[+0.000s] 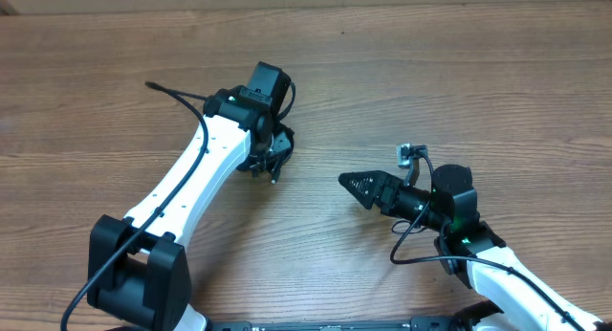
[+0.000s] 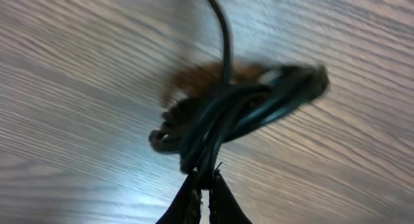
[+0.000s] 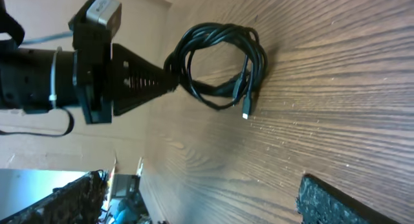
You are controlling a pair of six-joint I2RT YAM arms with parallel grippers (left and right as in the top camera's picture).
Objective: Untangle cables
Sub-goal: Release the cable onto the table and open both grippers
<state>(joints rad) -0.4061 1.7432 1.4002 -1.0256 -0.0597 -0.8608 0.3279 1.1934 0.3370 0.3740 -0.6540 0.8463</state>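
The cables form one coiled black bundle [image 1: 278, 147] at the table's middle. My left gripper [image 1: 271, 140] is shut on the bundle's edge. In the left wrist view the closed fingertips [image 2: 202, 197] pinch several strands of the bundle [image 2: 233, 111], and one strand runs up out of frame. The right wrist view shows the bundle [image 3: 223, 59] as loose loops held by the left gripper [image 3: 169, 81], with a silver-tipped plug [image 3: 246, 114] hanging free. My right gripper [image 1: 356, 187] is open and empty, to the right of the bundle and pointing at it. Both of its fingers [image 3: 349, 201] show.
The wooden table [image 1: 459, 73] fills the view. The left arm [image 1: 191, 178] reaches in from the lower left, with its own black wire [image 1: 177, 94] looping out to the left. The right arm's base [image 1: 478, 250] sits at the lower right.
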